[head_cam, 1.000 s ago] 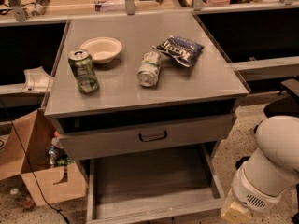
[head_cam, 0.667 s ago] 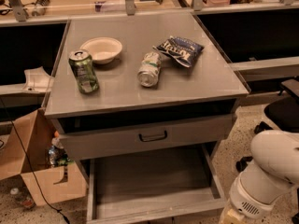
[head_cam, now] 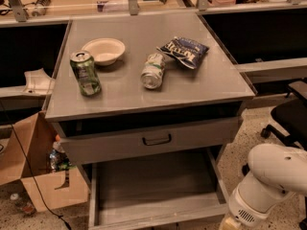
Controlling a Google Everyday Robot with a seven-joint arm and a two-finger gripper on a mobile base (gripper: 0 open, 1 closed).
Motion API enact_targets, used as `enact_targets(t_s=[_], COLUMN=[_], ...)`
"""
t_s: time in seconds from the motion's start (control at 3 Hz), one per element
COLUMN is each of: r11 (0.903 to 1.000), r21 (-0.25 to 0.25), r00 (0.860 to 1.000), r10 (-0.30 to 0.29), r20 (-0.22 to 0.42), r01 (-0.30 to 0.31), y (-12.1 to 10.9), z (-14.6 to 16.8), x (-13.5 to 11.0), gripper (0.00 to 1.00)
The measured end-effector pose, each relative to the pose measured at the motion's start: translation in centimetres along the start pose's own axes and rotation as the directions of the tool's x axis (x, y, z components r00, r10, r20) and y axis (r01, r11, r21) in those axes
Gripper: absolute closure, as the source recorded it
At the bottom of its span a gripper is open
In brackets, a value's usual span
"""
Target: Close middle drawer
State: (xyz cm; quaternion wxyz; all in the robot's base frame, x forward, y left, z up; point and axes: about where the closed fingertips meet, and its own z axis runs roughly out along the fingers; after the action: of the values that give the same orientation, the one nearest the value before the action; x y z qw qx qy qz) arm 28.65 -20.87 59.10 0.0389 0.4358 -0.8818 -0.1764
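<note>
The robot arm [head_cam: 268, 183] occupies the lower right corner of the camera view. A rounded white joint housing [head_cam: 283, 164] sits uppermost. A white cylindrical link [head_cam: 249, 207] with a small vent grille [head_cam: 245, 216] slopes down and to the left from it. The gripper lies at the lower frame edge, partly in view.

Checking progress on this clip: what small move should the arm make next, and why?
Probably bring the arm round in front of the middle drawer to push it in. It stands pulled far out; the arm sits by its right corner, gripper partly in view at the lower frame edge.
</note>
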Motion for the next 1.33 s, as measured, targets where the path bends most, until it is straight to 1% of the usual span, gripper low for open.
enact_targets(t_s=[0.33,0.67,1.0,1.33], r11=[0.9977,0.9926,0.9862,0.9846], r21=[-0.057,-0.100,-0.140,-0.143], r00=[0.999,0.997,0.995,0.994], r10=[0.037,0.073,0.093,0.105], r20=[0.029,0.037,0.024,0.023], r01=[-0.036,-0.070,-0.089,-0.101], y=[0.0,-1.0,-2.0,-2.3], z=[3.0,6.0,9.1,9.6], x=[0.9,1.2,0.8,1.0], gripper=[1.00,1.00,1.00,1.00])
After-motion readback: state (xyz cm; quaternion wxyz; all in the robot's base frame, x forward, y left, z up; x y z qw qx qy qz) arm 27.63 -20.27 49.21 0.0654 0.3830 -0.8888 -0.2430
